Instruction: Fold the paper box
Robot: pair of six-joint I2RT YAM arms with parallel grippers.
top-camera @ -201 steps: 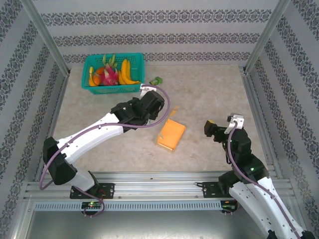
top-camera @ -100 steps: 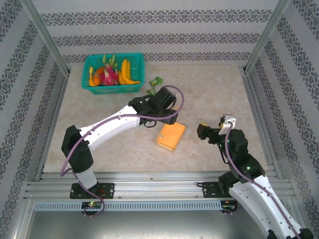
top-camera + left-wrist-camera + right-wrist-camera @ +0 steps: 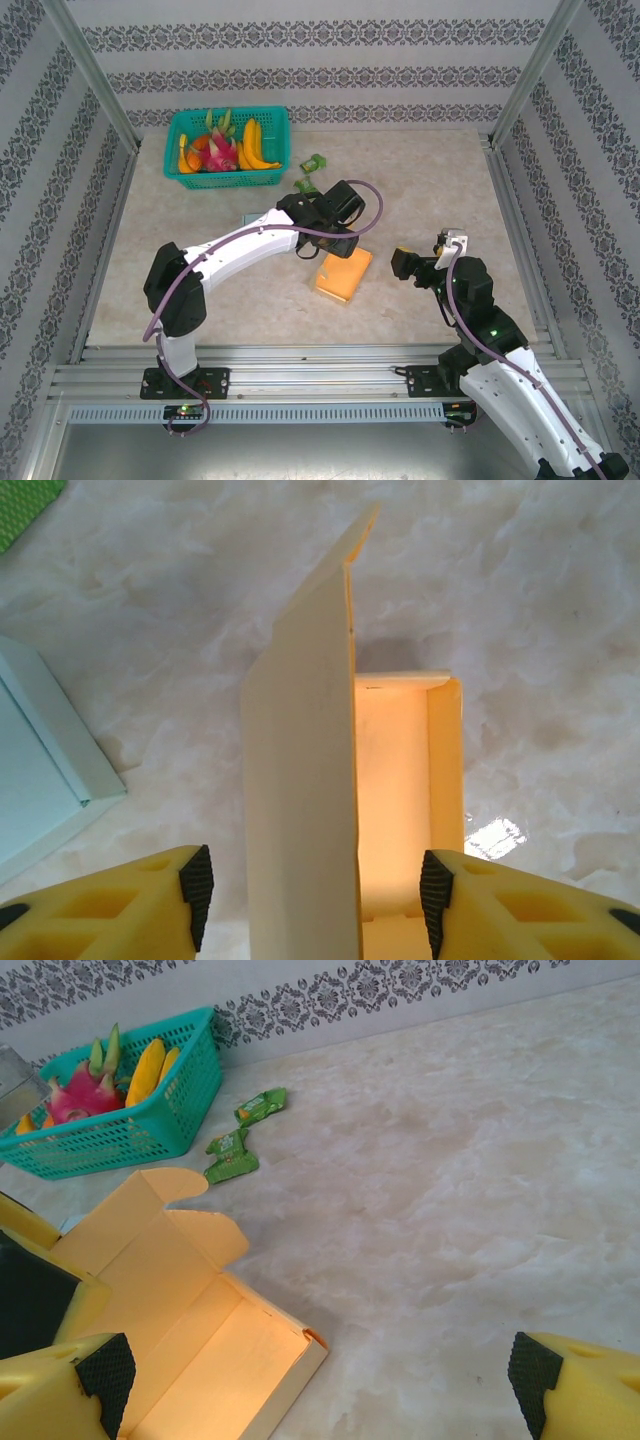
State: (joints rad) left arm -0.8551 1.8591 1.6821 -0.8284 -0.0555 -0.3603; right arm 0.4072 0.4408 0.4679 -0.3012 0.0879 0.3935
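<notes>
A yellow paper box [image 3: 345, 275] lies open near the middle of the pale surface [image 3: 440, 190], between the two arms. From above, the left hand [image 3: 338, 238] covers the box's far end, hiding the raised lid. The left wrist view shows that lid standing on edge between the hand's fingers [image 3: 195, 885], which are spread wide with gaps on both sides. The lid blocks the box's left wall. A pale blue flat thing [image 3: 40, 770] is cut off at the frame edge; I cannot tell what it is. The right hand [image 3: 405, 262] hovers just right of the box, spread wide and empty. A teal basket [image 3: 225, 178] of fruit sits at the far left, with green packets [image 3: 313, 163] beside it.
</notes>
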